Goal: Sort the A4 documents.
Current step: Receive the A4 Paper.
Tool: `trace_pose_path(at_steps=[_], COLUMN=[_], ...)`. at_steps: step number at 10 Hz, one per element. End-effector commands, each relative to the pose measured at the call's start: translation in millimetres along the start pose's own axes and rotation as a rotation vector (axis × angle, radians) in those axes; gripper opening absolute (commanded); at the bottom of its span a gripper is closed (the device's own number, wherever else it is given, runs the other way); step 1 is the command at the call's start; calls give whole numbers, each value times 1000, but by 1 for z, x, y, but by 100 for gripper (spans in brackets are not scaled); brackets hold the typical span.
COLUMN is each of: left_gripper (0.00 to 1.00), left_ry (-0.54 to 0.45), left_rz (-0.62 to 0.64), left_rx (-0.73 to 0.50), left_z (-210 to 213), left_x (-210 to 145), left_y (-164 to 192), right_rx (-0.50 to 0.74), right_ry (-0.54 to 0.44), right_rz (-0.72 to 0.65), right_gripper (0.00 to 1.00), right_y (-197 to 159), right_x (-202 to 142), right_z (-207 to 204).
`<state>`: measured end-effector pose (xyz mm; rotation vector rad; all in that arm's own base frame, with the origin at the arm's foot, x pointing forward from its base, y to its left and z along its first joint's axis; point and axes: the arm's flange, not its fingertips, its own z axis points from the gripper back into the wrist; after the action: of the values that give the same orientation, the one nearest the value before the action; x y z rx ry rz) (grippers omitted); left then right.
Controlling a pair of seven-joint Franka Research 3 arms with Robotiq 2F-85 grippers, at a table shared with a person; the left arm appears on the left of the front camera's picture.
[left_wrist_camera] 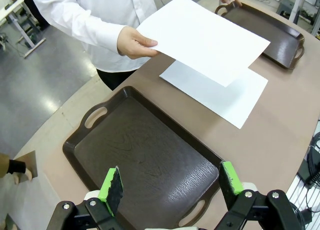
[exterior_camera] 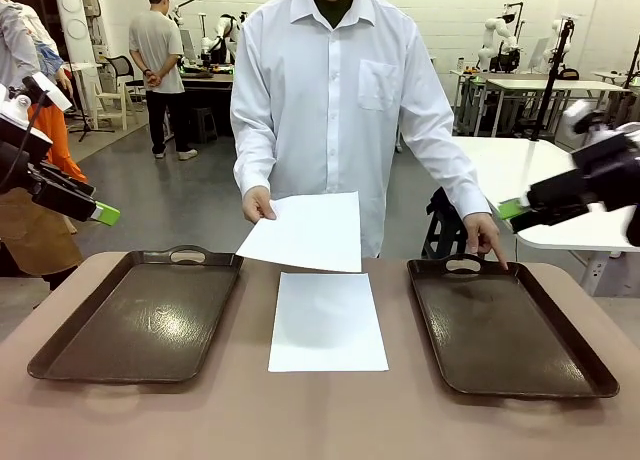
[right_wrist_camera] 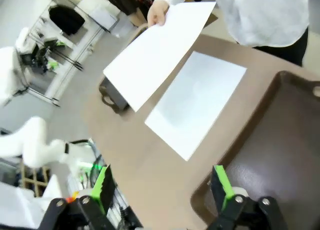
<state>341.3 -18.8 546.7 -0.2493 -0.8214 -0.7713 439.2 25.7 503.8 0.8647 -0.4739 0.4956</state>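
**A:** Where are the A4 documents?

**B:** The flat sheet (exterior_camera: 327, 320) lies on the table (exterior_camera: 320, 425), between the two dark brown trays and touching neither. The held sheet (exterior_camera: 305, 230) hangs in the air over its far edge, pinched at one corner by the person's hand (exterior_camera: 258, 205).

**A:** Why hold it out like that?

**B:** It looks like an offer, with the free end facing the robot for a handover. The person's other hand (exterior_camera: 485, 238) has a finger on the handle end of the right tray (exterior_camera: 505, 330), probably marking where it goes. The left tray (exterior_camera: 140, 315) holds nothing.

**A:** And the arms?

**B:** The left gripper (left_wrist_camera: 171, 182) hovers over the left tray. The right gripper (right_wrist_camera: 161, 185) is raised on its own side. On both, the fingers are spread wide and hold nothing.
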Motion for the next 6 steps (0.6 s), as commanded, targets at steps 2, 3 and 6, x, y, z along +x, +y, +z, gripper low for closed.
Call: trace_pose_path(at_steps=[2, 3, 6], left_gripper=[100, 100, 100], left_ry=[-5, -5, -5], left_rz=[-10, -10, -10], left_rx=[-10, -10, -10], left_z=[0, 0, 0], left_x=[-1, -1, -1], left_y=[1, 1, 1], right_rx=[107, 163, 315], right_ry=[74, 86, 92], right_rz=[-131, -172, -261], right_gripper=[100, 100, 100], right_y=[-44, -55, -75], right_x=[50, 56, 63], right_z=[-57, -75, -118])
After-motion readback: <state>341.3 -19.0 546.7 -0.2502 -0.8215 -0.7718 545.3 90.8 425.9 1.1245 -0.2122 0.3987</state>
